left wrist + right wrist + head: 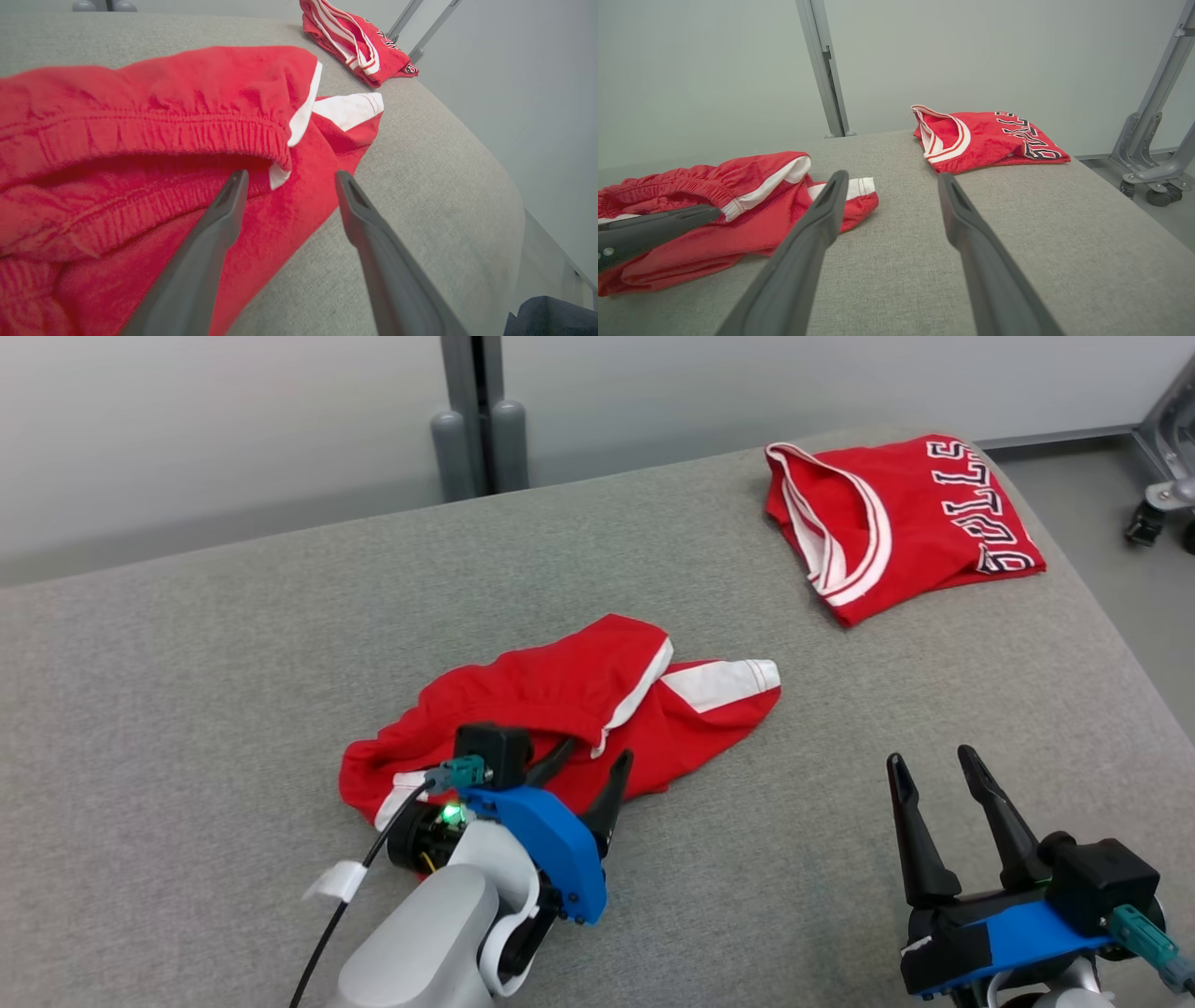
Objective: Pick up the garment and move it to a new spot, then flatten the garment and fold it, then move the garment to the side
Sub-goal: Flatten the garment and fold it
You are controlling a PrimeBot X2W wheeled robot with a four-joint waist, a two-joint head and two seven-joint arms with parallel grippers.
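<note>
Red shorts [579,709], crumpled at the middle of the grey table [233,644]: left gripper [596,754] spread, fingers low at the elastic waistband's end, seemingly poised to pinch and lift; right gripper [931,753] spread, idle over bare surface nearby; folded jersey [924,513] at the far corner.

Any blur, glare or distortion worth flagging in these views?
Head view: even, soft light, no glare, all sharp. Left wrist view: shorts close to the lens look soft, and the table edge looks bowed by the wide angle. Right wrist view: near fingers blurred, jersey crisp.
</note>
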